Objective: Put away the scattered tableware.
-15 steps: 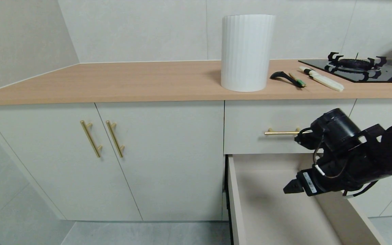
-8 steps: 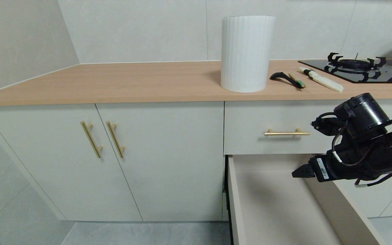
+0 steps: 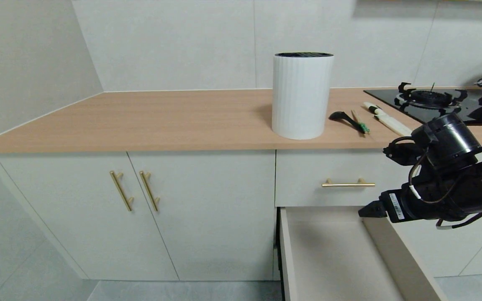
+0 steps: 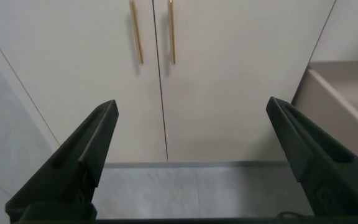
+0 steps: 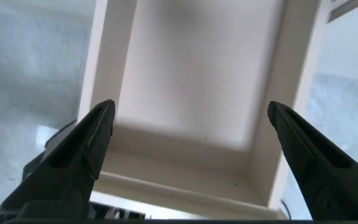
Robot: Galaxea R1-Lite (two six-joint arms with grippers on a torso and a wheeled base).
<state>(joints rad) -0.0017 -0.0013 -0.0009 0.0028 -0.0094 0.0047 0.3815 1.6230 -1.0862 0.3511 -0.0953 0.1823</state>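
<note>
On the wooden counter (image 3: 161, 121), right of a tall white ribbed holder (image 3: 301, 96), lie a black scoop (image 3: 340, 116), green-tipped chopsticks (image 3: 360, 123) and a cream-handled knife (image 3: 387, 120). Below them an empty drawer (image 3: 288, 255) stands pulled out. My right gripper (image 3: 367, 209) hangs above the drawer's right side, below counter level, and holds nothing. In the right wrist view the right gripper (image 5: 189, 112) is open over the drawer's bare floor (image 5: 197, 62). My left gripper (image 4: 191, 106) is open and empty, low in front of the double cabinet doors (image 4: 166, 62).
A shut drawer with a gold handle (image 3: 348, 184) sits right above the open one. A gas hob (image 3: 429, 98) occupies the counter's right end. The counter left of the holder is bare wood. Gold door handles (image 3: 134, 195) stick out at the left.
My right arm has risen a little and is still over the drawer. The head camera has shifted, so the counter and cabinets sit lower in the picture.
</note>
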